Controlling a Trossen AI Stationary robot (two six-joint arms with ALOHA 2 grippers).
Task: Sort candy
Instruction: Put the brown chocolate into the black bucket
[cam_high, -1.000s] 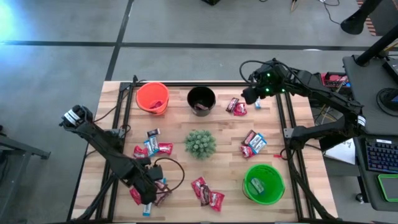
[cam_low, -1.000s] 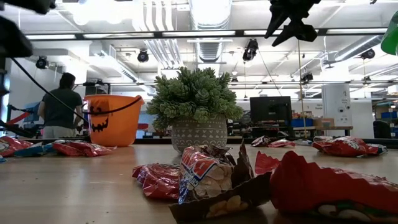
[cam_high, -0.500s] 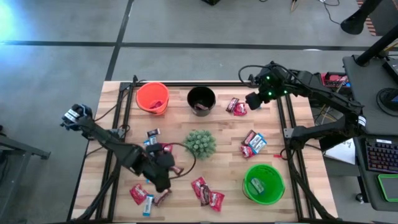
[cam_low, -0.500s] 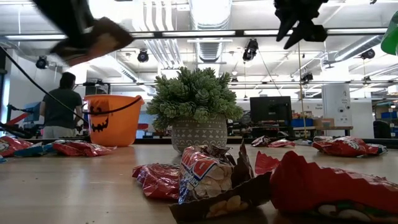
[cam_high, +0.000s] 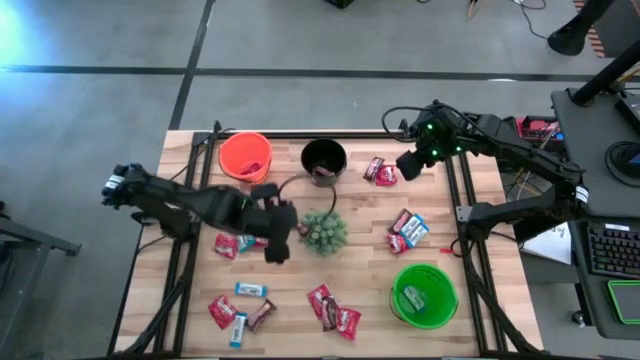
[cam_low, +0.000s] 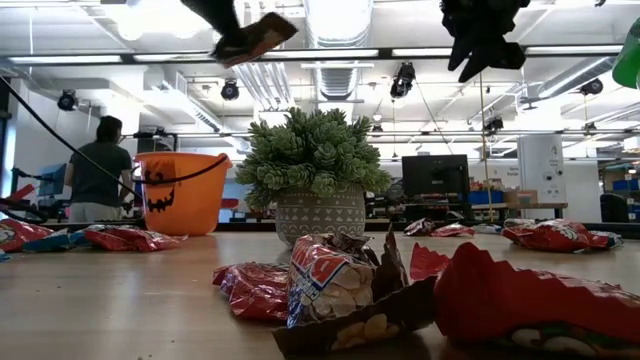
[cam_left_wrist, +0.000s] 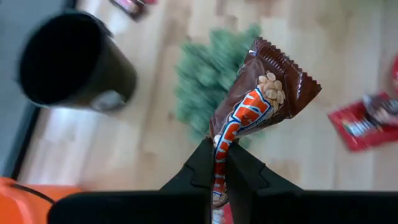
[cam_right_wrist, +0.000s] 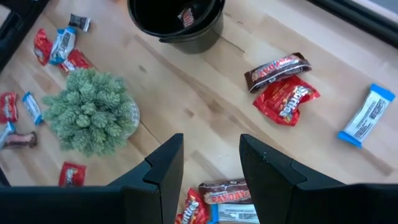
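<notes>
My left gripper (cam_high: 274, 243) hangs over the table's middle, just left of the green plant ball (cam_high: 322, 231), shut on a dark brown wrapped candy (cam_left_wrist: 264, 90), which the low view also shows high up as the candy (cam_low: 255, 35). My right gripper (cam_high: 408, 164) is open, high over the far right part of the table, above a brown and a red candy (cam_right_wrist: 281, 79). Further candies lie flat in groups: red and blue ones (cam_high: 240, 242), a near-left group (cam_high: 238, 310), a near-middle group (cam_high: 333, 310) and a right group (cam_high: 408, 230). My left gripper pinches the brown candy between its two fingers (cam_left_wrist: 205, 163) by one end of the wrapper (cam_left_wrist: 221, 146). The rest of the wrapper sticks out beyond the fingertips. The candy is lifted clear of the table and sits tilted in the low view.
An orange bucket (cam_high: 245, 156) and a black bucket (cam_high: 324, 160) holding a candy stand along the far edge. A green bucket (cam_high: 424, 293) stands near right. The plant ball in its pot sits mid-table. Black frame rails (cam_high: 190, 250) run along both table sides. A person (cam_low: 98, 170) stands in the room behind.
My left gripper has risen from the near-left candy group and travelled toward the far edge and the right, to beside the plant ball, carrying the brown candy lifted clear and high over the table.
</notes>
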